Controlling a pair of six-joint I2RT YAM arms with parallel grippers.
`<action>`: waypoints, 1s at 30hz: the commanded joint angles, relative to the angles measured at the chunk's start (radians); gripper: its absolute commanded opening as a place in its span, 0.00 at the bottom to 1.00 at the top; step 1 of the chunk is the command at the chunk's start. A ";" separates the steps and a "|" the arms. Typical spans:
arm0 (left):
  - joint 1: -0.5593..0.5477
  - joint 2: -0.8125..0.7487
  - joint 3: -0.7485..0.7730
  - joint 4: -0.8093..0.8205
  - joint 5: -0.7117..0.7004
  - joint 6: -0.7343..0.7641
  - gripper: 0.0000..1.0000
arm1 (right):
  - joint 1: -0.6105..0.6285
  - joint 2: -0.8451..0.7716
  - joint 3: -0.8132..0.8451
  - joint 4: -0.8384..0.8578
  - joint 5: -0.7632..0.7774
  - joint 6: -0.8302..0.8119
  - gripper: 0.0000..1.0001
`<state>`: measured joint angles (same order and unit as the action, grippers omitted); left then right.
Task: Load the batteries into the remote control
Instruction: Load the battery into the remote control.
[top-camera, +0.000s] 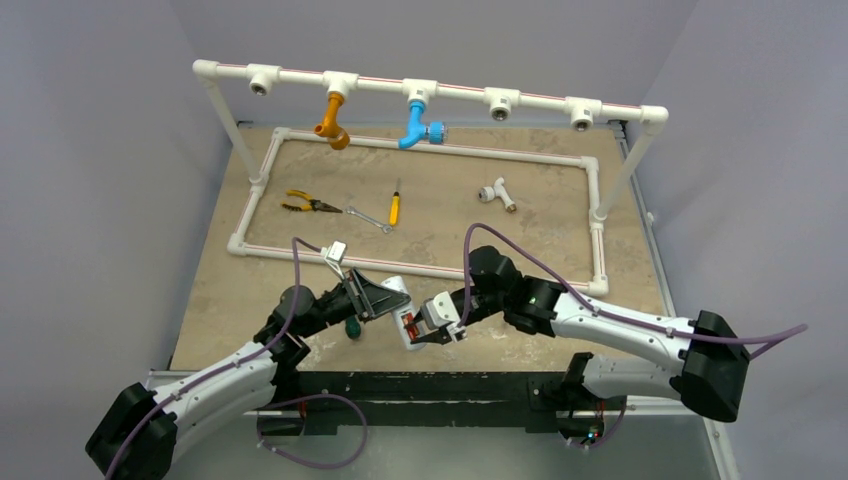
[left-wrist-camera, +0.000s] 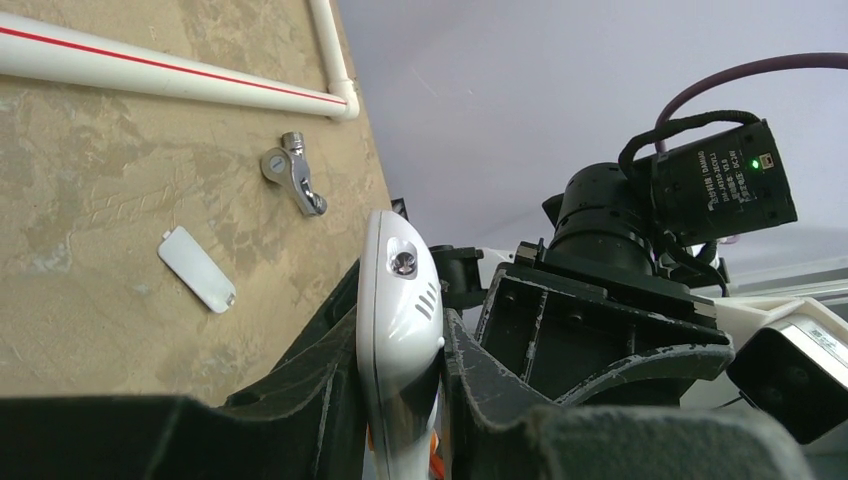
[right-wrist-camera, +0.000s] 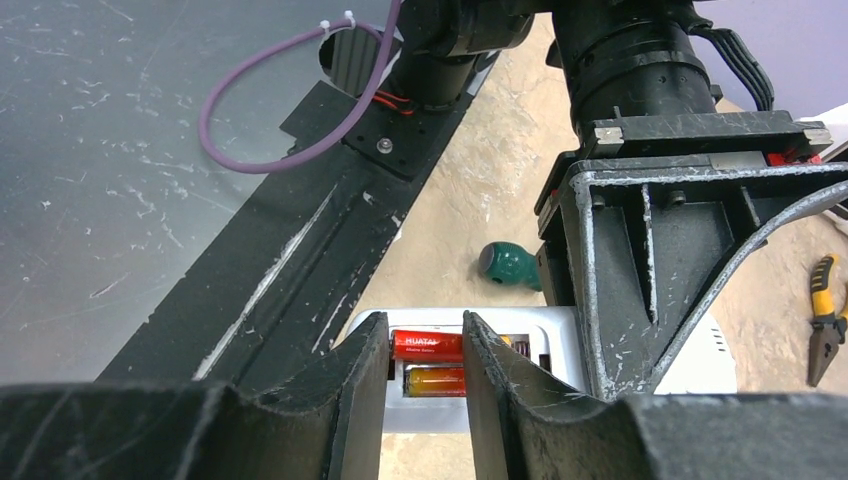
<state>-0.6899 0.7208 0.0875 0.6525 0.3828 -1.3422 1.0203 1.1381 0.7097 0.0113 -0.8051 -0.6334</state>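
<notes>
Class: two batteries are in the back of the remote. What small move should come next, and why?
Probably press the right fingers on the upper battery to seat it in the remote, which the left hand grips: both batteries lie inside it, and the cover lies on the table.

Your 2 arms meet low, just ahead of the bases. Left arm is stretched forward and to the right with the wrist rolled over. Left gripper has its jaws clamped hard on the remote control. Right arm is bent at the elbow, forearm pointing left. Right gripper is tip to tip with the left one, 2 fingers parted by a narrow gap, with no grip that I can see.
</notes>
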 joint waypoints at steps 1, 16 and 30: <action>-0.006 -0.006 0.034 0.079 0.009 -0.017 0.00 | -0.003 0.020 0.011 0.000 0.004 0.010 0.29; -0.007 0.006 0.026 0.125 0.000 -0.046 0.00 | -0.005 0.061 -0.002 0.093 0.054 0.089 0.15; -0.007 -0.026 0.031 0.137 0.013 -0.084 0.00 | -0.049 0.052 -0.057 0.187 0.037 0.106 0.13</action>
<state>-0.6876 0.7288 0.0875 0.6487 0.3378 -1.3521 1.0069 1.1900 0.6743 0.1577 -0.8116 -0.5304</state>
